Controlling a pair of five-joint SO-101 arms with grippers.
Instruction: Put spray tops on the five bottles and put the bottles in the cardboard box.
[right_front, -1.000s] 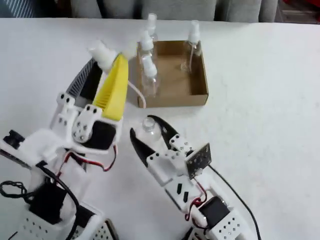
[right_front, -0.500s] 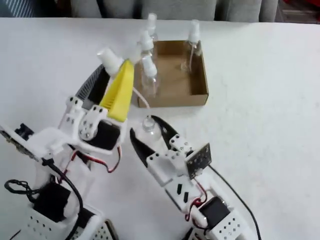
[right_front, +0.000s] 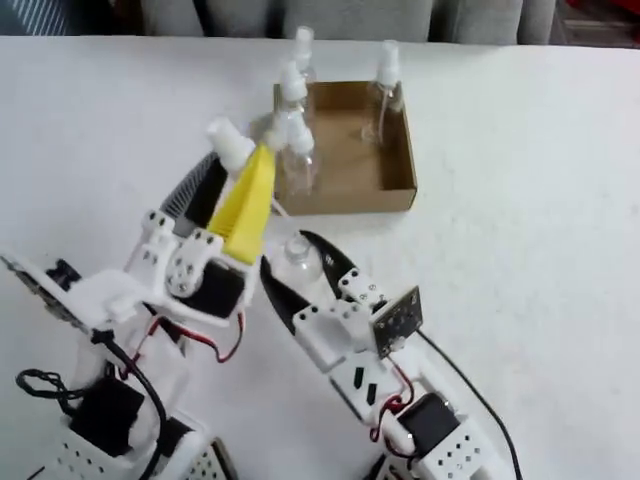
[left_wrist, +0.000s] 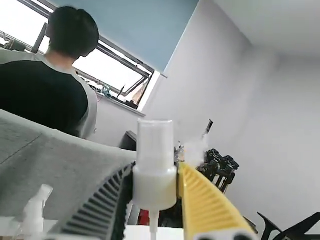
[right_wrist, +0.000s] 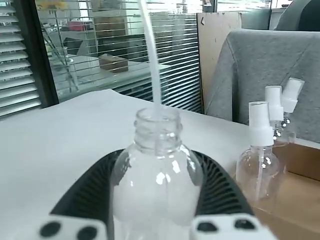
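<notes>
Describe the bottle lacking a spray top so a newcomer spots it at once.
Find the cardboard box on the table; just off its wall nearest the arms the right claw grips a clear bottle. Unlike the capped bottles in the box, its neck is open, a thin tube reaching into it.

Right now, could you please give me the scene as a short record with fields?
left gripper: shut on the spray top, held above the open bottle
dip tube: hangs down into the bottle's neck; top not yet seated
right gripper: shut on the open bottle, upright on the table in front of the cardboard box
box contents: four capped bottles, standing
left to do: seat this top, then box the fifth bottle
</notes>
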